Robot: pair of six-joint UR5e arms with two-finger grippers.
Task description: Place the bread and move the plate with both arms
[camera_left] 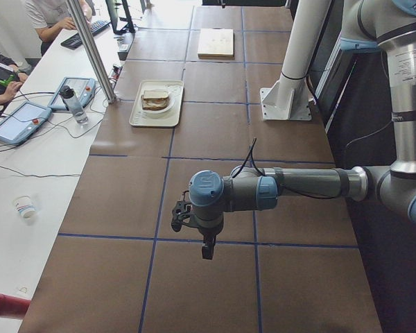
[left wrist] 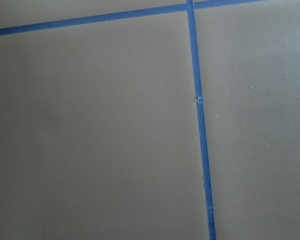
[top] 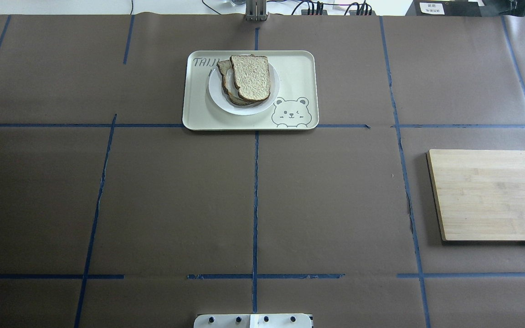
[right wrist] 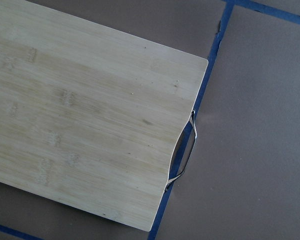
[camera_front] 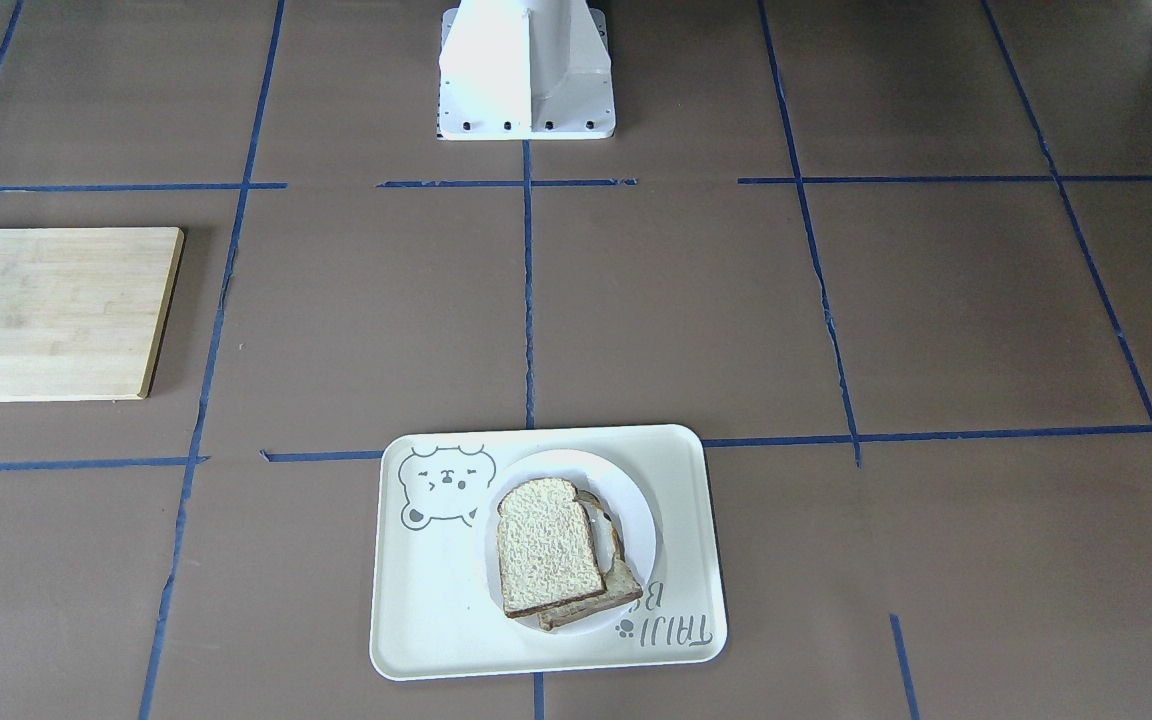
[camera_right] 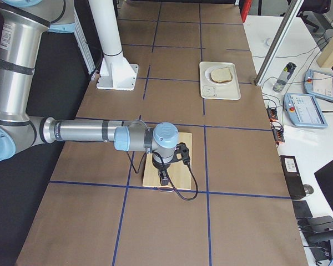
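The plain bread (camera_front: 546, 545) lies on top of a second slice (camera_front: 618, 588) on the small white plate (camera_front: 638, 515). The plate sits on the cream bear tray (camera_front: 681, 480). They also show in the overhead view: bread (top: 252, 76), plate (top: 262, 107). Neither arm is near them. My left gripper (camera_left: 205, 251) hangs over bare table at the robot's left end, seen only in the exterior left view. My right gripper (camera_right: 164, 178) hangs over the wooden board (camera_right: 177, 151), seen only in the exterior right view. I cannot tell whether either is open or shut.
A bamboo cutting board (top: 495, 193) with a metal handle (right wrist: 186, 152) lies on the robot's right. The white robot base (camera_front: 526, 75) stands at the near middle. Beyond the table's far edge are tablets (camera_left: 19, 121), a bottle (camera_left: 73, 104) and operators.
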